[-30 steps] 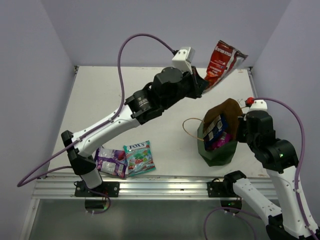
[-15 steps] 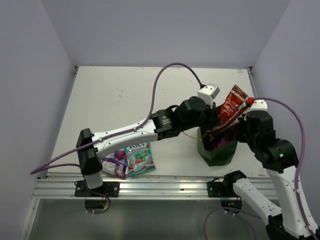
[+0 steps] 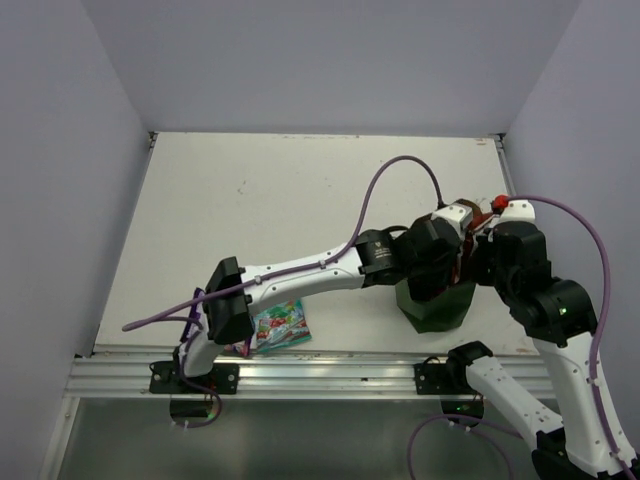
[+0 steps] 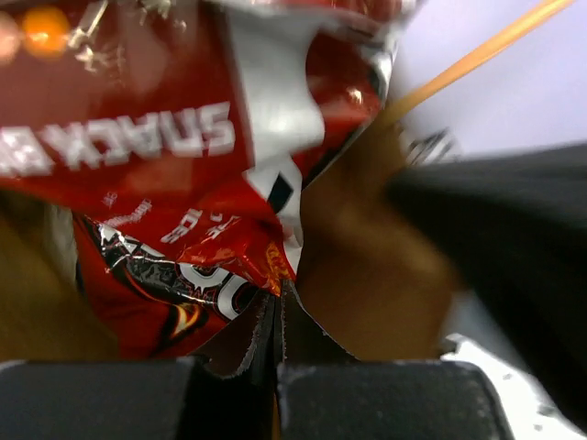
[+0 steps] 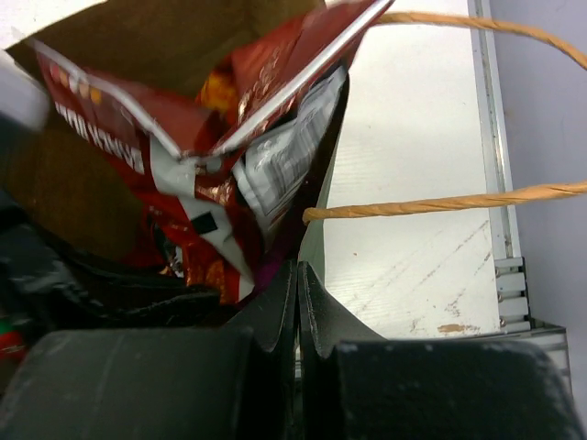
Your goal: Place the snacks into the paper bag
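Pinching the red pack (image 4: 165, 183) by a lower corner, the left fingers (image 4: 240, 353) are closed tight on the foil. The pack hangs crumpled in the mouth of the bag (image 3: 437, 312), against its brown inner wall. The right fingers (image 5: 275, 316) are closed too, on what looks like the bag's near rim, holding the mouth spread. The step in hand seems to be the release. It would go best if the left arm lowers the pack fully below the rim, opens only then, and draws straight up so the foil does not cling and ride back out. The right side should hold firm, since the bag looks light and could tip under a sideways push. A cord (image 5: 440, 203) handle loops just beside the right fingers and could snag an arm as it leaves. A sliver of magenta under the pack hints at another packet below. On the worktop (image 3: 280, 200), well apart from the bag, the teal pack (image 3: 282, 322) lies by the left arm's base, partly covered by it.
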`<state>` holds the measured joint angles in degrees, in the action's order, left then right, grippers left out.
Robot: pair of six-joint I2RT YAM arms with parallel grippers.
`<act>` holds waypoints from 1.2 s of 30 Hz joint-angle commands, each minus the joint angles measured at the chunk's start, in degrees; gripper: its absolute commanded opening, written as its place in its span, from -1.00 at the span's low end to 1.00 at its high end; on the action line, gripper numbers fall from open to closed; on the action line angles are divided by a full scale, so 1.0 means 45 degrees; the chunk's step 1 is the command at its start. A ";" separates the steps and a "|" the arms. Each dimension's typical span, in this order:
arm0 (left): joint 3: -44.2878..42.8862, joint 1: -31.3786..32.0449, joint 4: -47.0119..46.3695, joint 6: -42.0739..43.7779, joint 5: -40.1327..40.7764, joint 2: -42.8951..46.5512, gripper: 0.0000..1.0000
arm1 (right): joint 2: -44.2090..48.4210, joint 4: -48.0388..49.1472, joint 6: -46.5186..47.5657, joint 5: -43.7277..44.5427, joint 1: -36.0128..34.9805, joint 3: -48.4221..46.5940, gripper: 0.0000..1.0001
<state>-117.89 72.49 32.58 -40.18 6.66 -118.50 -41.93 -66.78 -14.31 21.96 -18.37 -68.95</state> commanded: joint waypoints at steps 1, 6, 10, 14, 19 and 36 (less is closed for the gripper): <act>0.0296 0.0317 0.1704 -0.0562 0.0082 0.0043 -1.00 | 0.0178 0.0075 0.0093 0.0004 -0.0019 -0.0245 -1.00; 0.1820 0.0317 0.1434 -0.0543 0.0494 0.1095 -1.00 | 0.0178 0.0095 0.0112 -0.0035 -0.0019 -0.0245 -1.00; 0.1804 0.0337 0.0108 0.0292 0.0610 0.1741 -0.29 | 0.0119 0.0134 0.0093 -0.0055 -0.0019 -0.0206 -1.00; 0.1003 0.0473 -0.2135 0.1817 0.1816 0.2776 0.32 | 0.0158 0.0153 0.0113 -0.0094 -0.0019 -0.0225 -1.00; 0.0978 0.0571 -0.2963 0.2778 0.4081 0.4825 0.55 | 0.0061 0.0173 0.0171 -0.0152 -0.0019 -0.0206 -1.00; 1.5958 -0.2261 0.1493 -0.5972 0.5611 1.1430 0.99 | -0.0037 0.0446 0.0249 -0.0680 -0.0019 -0.0030 -1.00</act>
<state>-48.07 62.39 41.10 -59.83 33.45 -69.17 -41.63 -66.72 -14.26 20.82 -18.44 -68.95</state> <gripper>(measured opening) 0.994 0.010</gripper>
